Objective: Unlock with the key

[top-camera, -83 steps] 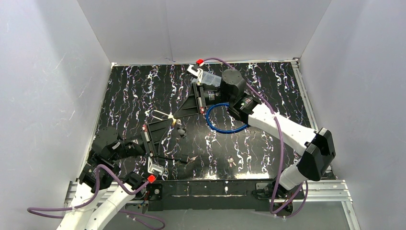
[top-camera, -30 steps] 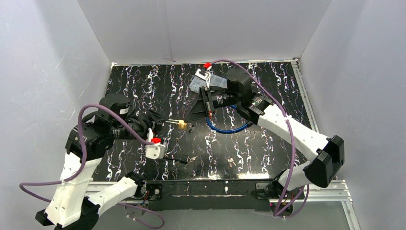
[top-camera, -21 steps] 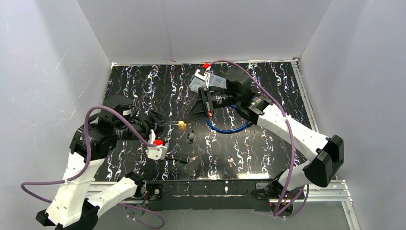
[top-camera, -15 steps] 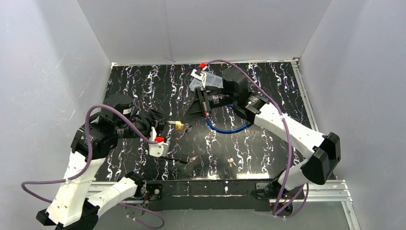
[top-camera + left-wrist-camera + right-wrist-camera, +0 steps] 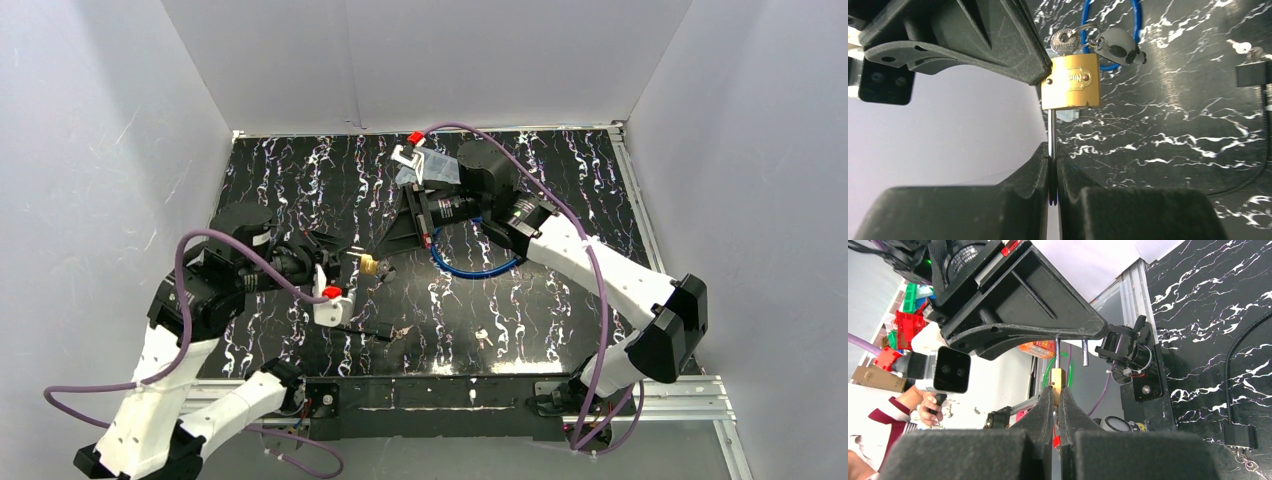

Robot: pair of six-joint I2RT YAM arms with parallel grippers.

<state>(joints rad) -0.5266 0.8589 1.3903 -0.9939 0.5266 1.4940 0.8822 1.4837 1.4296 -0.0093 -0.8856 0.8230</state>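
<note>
1. The left claw (image 5: pixel 1052 161), whose jaws stood partly apart a second ago, has closed. Its fingertips now pinch the bow of the shackle (image 5: pixel 1052 131).
2. The right claw (image 5: pixel 1056 401) has not changed its grip. It is clamped together on the brass body of the padlock (image 5: pixel 1070 81).
3. The lock is therefore held at both ends, between the two claws and clear of the table (image 5: pixel 560 200). My reading is that the shackle is already swung open, and the left claw can let go while the right claw keeps the lock.
4. The key (image 5: pixel 1065 40) sits at the end of the body farthest from the left claw. Its round head lies against that face, apparently seated in the keyway and just beside the right claw's finger. A ring and a grey fob (image 5: pixel 1115 44) hang off it to one side.
5. The padlock's long axis runs straight out from the left claw's tips, with the shackle nearest, then the body, then the key. Seen from the right claw, the shackle points directly ahead, away from its tips. From overhead the axis looks roughly level, running from claw to claw.
</note>
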